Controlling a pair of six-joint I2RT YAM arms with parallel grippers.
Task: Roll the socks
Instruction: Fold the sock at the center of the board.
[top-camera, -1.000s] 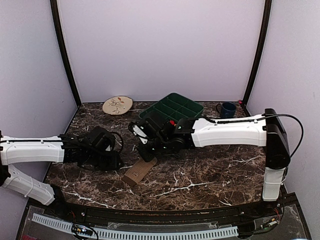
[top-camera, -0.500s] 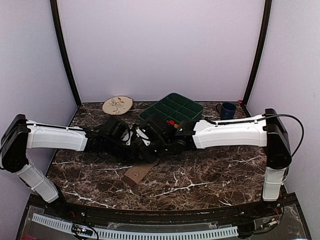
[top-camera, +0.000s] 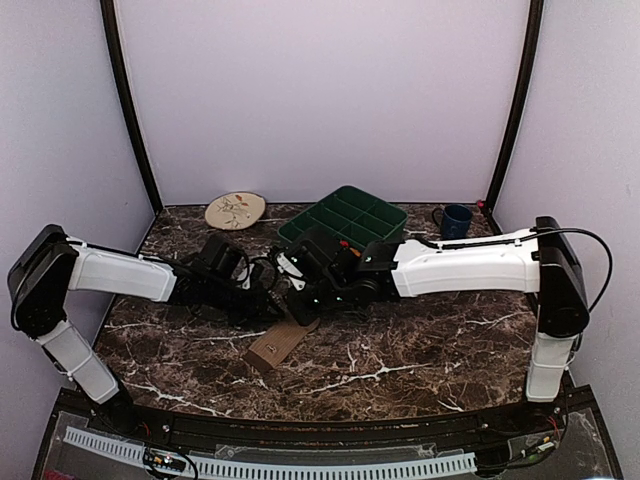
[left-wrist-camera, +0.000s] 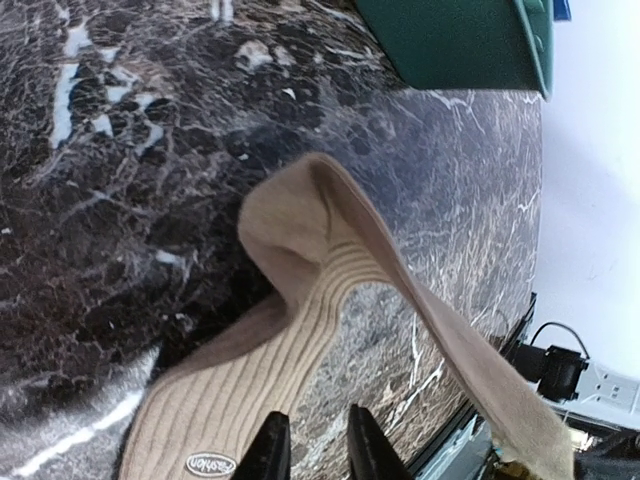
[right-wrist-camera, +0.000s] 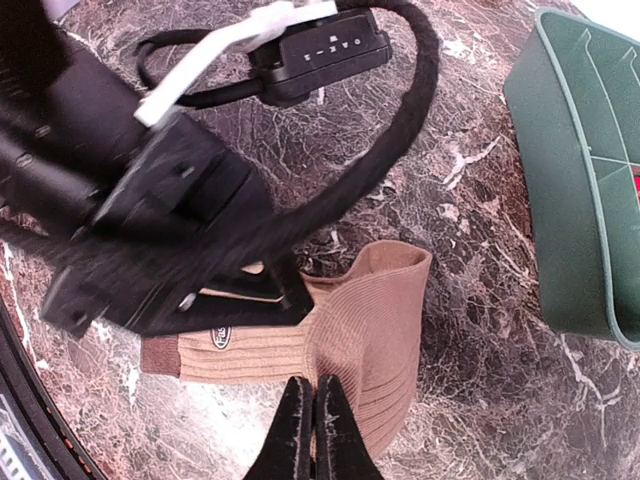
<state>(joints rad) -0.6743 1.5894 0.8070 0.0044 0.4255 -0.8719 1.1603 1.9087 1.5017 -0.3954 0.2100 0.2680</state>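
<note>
Fabric is being folded just in front of the dark green plastic compartment tray (top-camera: 365, 210): the tan ribbed fabric sock (right-wrist-camera: 360, 320) is lying there on the dark marble table (top-camera: 420, 350), one end being held up by the right gripper (right-wrist-camera: 305, 420), its jaws pinched shut on it. The left gripper (left-wrist-camera: 310, 450), narrowly parted with nothing seen between, is being moved over the sock by the fold, probably to anchor it for rolling.

- sock (right-wrist-camera: 365, 335) was tan, ribbed, brown-cuffed
- table (top-camera: 430, 350) was dark marble, white-veined
- compartment tray (top-camera: 385, 212) was green
- plate (top-camera: 235, 210) was beige, leaf-patterned
- mug (top-camera: 457, 220) was blue
</note>
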